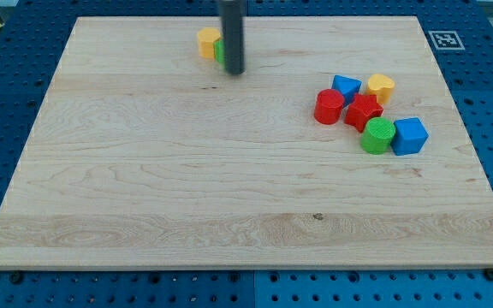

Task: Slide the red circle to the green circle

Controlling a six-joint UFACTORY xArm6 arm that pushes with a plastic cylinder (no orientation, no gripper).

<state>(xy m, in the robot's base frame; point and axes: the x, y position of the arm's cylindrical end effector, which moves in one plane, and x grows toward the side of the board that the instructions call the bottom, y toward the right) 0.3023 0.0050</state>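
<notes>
The red circle [329, 106] lies on the wooden board at the view's right, at the left end of a cluster of blocks. The green circle [377, 135] lies lower right of it, about one block away, with a red star-like block [363, 111] between them. My tip [234, 72] is far off at the view's top centre, well left of both circles. It stands just in front of a green block [218, 51] that the rod mostly hides, next to a yellow block [208, 41].
A blue block [346, 86] and a yellow heart-like block [381, 85] sit above the red ones. A blue cube [410, 135] touches the green circle's right side. The board's right edge [469, 137] runs close to the cluster.
</notes>
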